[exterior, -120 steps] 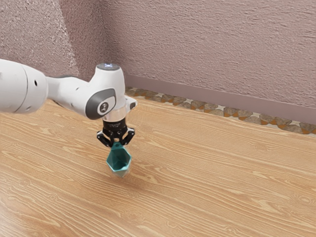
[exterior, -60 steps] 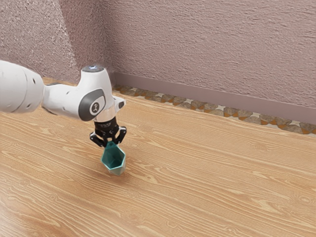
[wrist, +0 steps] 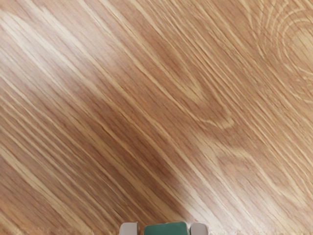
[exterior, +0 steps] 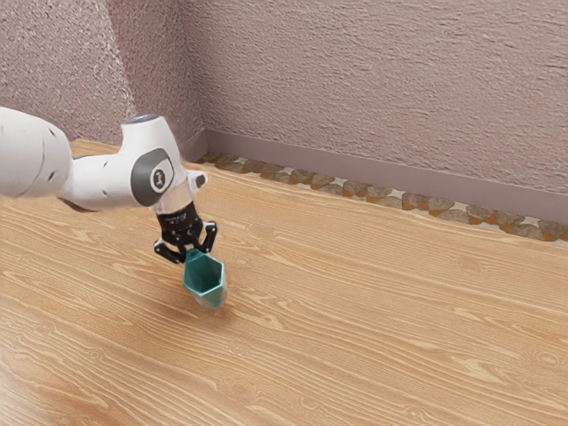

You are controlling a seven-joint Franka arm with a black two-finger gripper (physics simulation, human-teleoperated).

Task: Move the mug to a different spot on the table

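— Where are we?
— Mid-carry: our claw (exterior: 185, 252) grips the mug (exterior: 205, 280) by its rim, low over the table (exterior: 399, 293).
— Next?
— We judge: lower it gently until it stands, then open and lift clear.

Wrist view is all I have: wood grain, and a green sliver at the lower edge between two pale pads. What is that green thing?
Observer: It is the teal mug. In the exterior view the gripper is shut on its rim, low over the wooden table.
Operator: Does it hang upright?
Observer: No, it is tilted, with its open mouth turned toward the exterior camera. I cannot tell whether its base touches the table.
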